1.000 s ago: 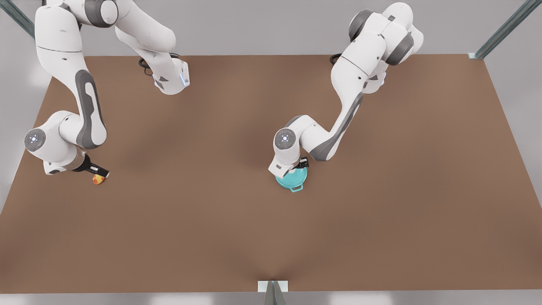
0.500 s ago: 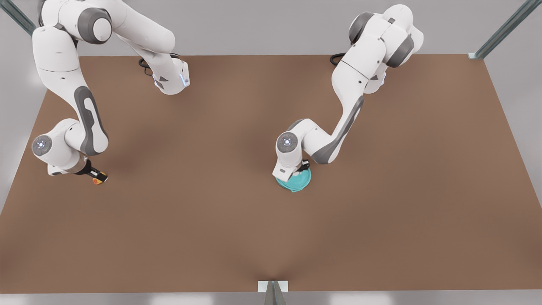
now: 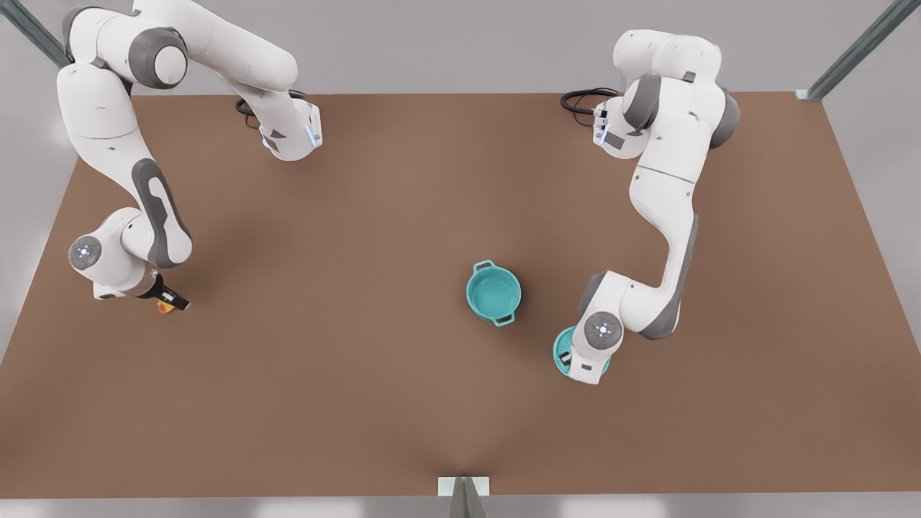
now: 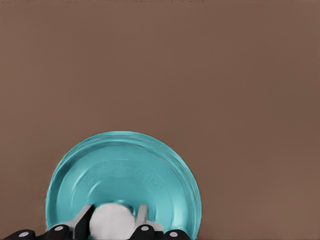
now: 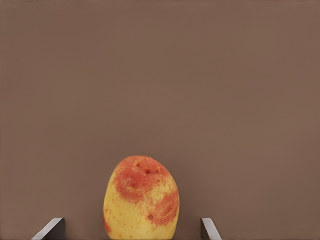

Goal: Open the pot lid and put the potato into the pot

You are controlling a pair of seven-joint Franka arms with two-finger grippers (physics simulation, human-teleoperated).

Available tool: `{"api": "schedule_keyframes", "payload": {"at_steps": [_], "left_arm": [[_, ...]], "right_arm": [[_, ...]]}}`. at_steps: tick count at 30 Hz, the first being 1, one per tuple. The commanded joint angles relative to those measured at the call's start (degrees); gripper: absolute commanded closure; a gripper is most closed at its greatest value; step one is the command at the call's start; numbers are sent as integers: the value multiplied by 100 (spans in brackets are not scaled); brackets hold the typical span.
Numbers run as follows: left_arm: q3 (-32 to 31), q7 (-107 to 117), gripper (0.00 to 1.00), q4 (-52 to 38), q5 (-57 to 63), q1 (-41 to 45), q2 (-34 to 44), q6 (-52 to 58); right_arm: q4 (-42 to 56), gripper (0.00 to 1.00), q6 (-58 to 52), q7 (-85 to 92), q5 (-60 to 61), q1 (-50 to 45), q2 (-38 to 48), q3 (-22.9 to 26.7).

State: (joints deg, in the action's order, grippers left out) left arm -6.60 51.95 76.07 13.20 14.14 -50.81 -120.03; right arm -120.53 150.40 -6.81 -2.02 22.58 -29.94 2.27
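Your pot (image 3: 493,291) stands uncovered mid-table; the left gripper (image 4: 114,226), clamped on the white knob, holds the pot lid (image 3: 560,349) just beside it. Well apart, your right gripper (image 5: 132,231) straddles the potato (image 3: 165,307), fingers spread. Next: close, lift, carry across.

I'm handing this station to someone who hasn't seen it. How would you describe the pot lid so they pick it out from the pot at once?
On the brown table, find the open teal pot near the middle. Toward the front view's right and nearer the camera, the left gripper is shut on the pot lid by its knob. Unlike the deeper pot with two loop handles, the lid is a flat teal disc with a white knob.
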Motion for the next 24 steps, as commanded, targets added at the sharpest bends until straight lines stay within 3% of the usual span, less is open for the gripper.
{"api": "schedule_keyframes", "payload": {"at_steps": [1, 4, 5, 6, 7, 8, 9, 11, 13, 15, 24], "left_arm": [[27, -1284, 0, -40, -10, -34, 9, -345], [141, -2592, 0, -48, -19, -280, 299, 252], [-16, -3785, 0, -48, -569, -928, 790, 1076], [-43, -4763, 0, -31, -1537, -1597, 1466, 1972], [9, -4764, 0, 39, -1636, -1678, 2458, 2861], [53, -4536, 0, 933, -1382, -1643, 3822, 2909], [-17, -4062, 0, 1411, -1056, -1423, 4369, 2590], [-114, -4176, 0, 1252, -1258, -1467, 4105, 2485], [-131, -4176, 0, 1235, -1241, -1432, 4105, 2538], [-140, -4763, 0, 963, -1101, -1414, 3921, 2564], [-131, -4773, 0, 1059, -1038, -1432, 3903, 2573]], "right_arm": [[4, 1, 138, -136, 9, 1, -3, -7], [4, 6, 226, -145, 18, 0, -21, -7], [4, 8, 226, -145, 18, 1, -21, -7], [12, 9, 235, -145, 9, 1, -56, -7], [12, 9, 270, -145, 9, 1, -65, -7], [12, 9, 305, -145, 9, 9, -65, -7], [21, 10, 314, -145, 9, 9, -65, -7], [21, 13, 314, -145, 9, 9, -65, -7], [21, 22, 314, -145, 18, 9, -65, -7], [21, 23, 314, -145, 9, 9, -65, -7], [21, 44, 305, -145, 18, 9, -65, 1]]}}
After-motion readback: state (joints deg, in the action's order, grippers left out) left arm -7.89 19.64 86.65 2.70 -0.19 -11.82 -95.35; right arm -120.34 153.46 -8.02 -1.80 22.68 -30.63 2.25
